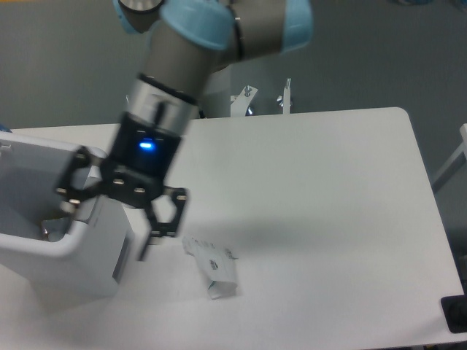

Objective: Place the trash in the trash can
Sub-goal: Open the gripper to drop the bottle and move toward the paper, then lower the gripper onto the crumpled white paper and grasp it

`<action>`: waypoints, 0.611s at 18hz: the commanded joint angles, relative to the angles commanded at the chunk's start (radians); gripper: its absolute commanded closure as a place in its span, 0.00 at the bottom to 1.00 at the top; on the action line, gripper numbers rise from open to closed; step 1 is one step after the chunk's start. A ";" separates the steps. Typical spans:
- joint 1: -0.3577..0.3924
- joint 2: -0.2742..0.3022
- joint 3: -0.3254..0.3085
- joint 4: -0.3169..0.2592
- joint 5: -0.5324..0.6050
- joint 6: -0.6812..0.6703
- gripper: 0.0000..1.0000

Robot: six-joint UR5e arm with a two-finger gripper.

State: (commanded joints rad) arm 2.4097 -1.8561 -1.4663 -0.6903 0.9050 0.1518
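Observation:
The trash can (44, 246) is a large white boxy bin at the left edge of the table, with a grey panel on its right side. My gripper (108, 219) hangs over the bin's right rim, blurred, with its jaws spread wide and nothing between them. One finger (67, 191) is above the bin's opening and the other finger (162, 217) is outside it, above the table. The crumpled white paper carton (212, 267) lies flat on the table, to the right of the bin and below the gripper. The plastic bottle does not show clearly; a small dim shape sits inside the bin near its rim.
The white table (328, 219) runs right to a rounded far corner. Metal clamps (284, 98) stand at the table's back edge by the arm's base. A dark object (456, 315) sits at the lower right corner.

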 joint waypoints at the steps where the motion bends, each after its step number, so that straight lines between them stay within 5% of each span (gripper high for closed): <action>1: 0.021 -0.002 -0.020 0.000 0.002 0.023 0.00; 6: 0.112 -0.008 -0.130 -0.002 0.006 0.198 0.00; 11: 0.126 -0.040 -0.222 -0.003 0.014 0.365 0.00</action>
State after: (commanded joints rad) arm 2.5357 -1.8959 -1.6888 -0.6934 0.9188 0.5167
